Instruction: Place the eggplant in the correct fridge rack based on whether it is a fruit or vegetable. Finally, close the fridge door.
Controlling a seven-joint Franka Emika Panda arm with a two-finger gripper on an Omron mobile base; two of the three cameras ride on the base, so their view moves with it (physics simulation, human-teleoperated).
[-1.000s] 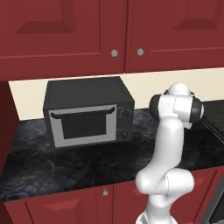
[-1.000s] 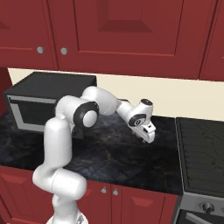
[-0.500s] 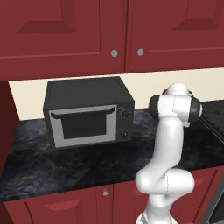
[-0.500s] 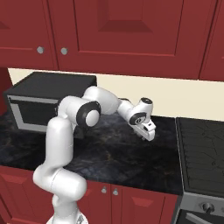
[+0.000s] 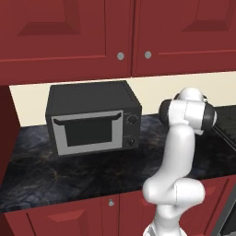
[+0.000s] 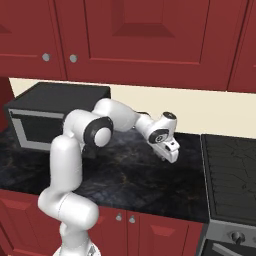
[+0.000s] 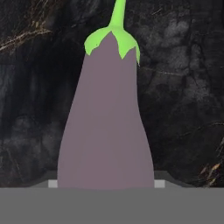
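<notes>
You're at the pickup step: the arm is reached out over the dark marbled stone desk (image 6: pixel 150 175) with the pincer (image 6: pixel 171 156) low over it, near the black stovetop (image 6: pixel 230 165). The dull greyish-purple eggplant with the green stem cap (image 7: pixel 105 127) lies on the desk directly under the hand, long axis running up the hand view, stem pointing away from you, fat end between the two light finger tips (image 7: pixel 52 183) that sit tight against each flank. Looks like the pincer is narrowed onto the eggplant's body, but you can't confirm a firm hold from these frames; I'd call it closing on it, not secured

Next move, as I judge it: confirm grip, lift straight up off the desk, then drive round to the fridge. Eggplant counts as a vegetable for the shelf choice. Door close comes last. Risk: smooth tapered body could slide out toward the stem end if the squeeze is light

View differences:
- hand view gives you the eggplant and finger contact
- right base view gives you the wrist pose and the pincer's place on the desk beside the stovetop
- left base view gives you the black boxy microwave with grey door (image 5: pixel 92 117) and the red upper cabinets (image 5: pixel 92 37); the white arm's elbow (image 5: pixel 186 115) blocks the work spot
</notes>
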